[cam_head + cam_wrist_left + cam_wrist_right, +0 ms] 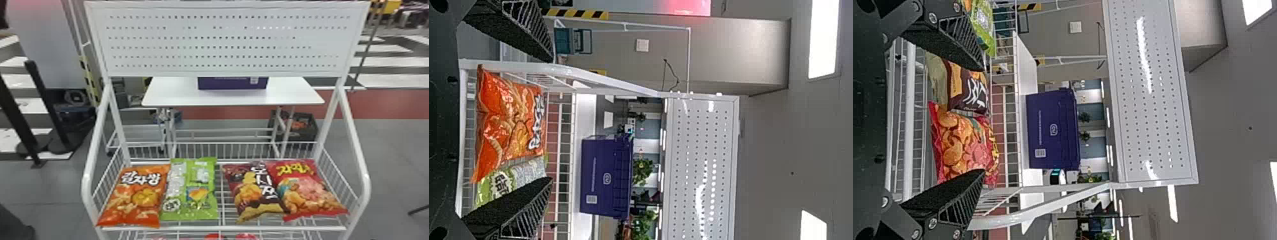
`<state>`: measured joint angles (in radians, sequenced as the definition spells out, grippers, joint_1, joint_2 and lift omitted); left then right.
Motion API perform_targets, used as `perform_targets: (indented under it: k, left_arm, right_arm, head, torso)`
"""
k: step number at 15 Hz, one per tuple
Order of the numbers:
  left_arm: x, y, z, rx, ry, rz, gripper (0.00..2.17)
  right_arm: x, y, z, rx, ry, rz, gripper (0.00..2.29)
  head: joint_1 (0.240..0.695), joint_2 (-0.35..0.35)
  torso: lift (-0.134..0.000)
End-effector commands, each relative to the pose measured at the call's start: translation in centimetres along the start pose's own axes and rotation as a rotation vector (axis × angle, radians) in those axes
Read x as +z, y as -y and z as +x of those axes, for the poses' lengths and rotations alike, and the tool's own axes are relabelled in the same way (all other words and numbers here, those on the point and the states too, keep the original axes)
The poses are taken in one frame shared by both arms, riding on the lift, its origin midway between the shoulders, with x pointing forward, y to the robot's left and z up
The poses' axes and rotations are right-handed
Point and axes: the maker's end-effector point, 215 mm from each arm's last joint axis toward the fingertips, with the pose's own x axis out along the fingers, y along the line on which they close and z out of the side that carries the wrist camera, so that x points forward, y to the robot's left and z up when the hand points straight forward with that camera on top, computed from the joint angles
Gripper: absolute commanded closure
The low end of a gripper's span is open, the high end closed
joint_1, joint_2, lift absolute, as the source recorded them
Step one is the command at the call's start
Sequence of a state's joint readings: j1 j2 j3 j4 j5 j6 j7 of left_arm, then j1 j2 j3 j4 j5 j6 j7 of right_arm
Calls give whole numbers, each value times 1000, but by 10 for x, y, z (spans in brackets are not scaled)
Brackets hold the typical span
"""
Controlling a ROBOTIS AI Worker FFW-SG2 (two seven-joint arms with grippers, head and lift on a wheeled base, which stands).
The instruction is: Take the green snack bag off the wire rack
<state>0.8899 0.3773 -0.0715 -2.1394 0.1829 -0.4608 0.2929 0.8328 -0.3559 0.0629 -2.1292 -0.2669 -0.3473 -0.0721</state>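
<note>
On the wire rack [274, 228], the green snack bag [183, 198] lies in the upper basket, its front edge close to the front rail. To the left of the green bag, touching its edge, is an orange snack bag [127, 198]. To its right, across a narrow gap of bare wire, sits a dark brown snack bag [252, 191], and farther right of the green bag a red one [311, 201] lies against the brown one.

In the left wrist view, the left pincer [552, 119] stands wide apart and empty; the orange bag appears between its fingers, and one finger covers part of the green bag. Whether that finger touches the green bag, I can't tell. In the right wrist view, the right pincer [984, 120] is also spread wide and empty, with the brown and red bags showing between its fingers; here too, contact can't be made out.

Behind the green bag, beyond the basket, stands a white bench [287, 92] with a purple box [232, 83] on it. Above and behind the green bag, the rack carries a white perforated panel [223, 33].
</note>
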Motion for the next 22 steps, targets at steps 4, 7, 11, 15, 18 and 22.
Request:
perform_targets:
  k: [4,7,11,15,18,22]
  left_arm:
    - [1,1,0,-1,0,-1,33]
    - [1,1,0,-1,0,-1,33]
    - [-10,21,12,-52,-24,-3,33]
    - [-43,84,65,-152,-90,6,43]
    - [-70,136,108,-211,-150,25,66]
    - [-109,188,154,-261,-230,56,70]
  right_arm:
    - [1,0,0,0,1,0,174]
    - [1,0,0,-1,2,1,174]
    - [1,-1,1,1,3,1,174]
    - [-1,-5,0,5,-1,-1,174]
    - [-6,-6,-1,7,-14,-8,174]
    - [-9,-5,-1,5,-21,-12,174]
  head:
    - [499,0]
    - [499,0]
    - [499,0]
    - [499,0]
    - [499,0]
    - [499,0]
  torso:
    - [0]
    - [0]
    - [0]
    - [0]
    - [0]
    - [0]
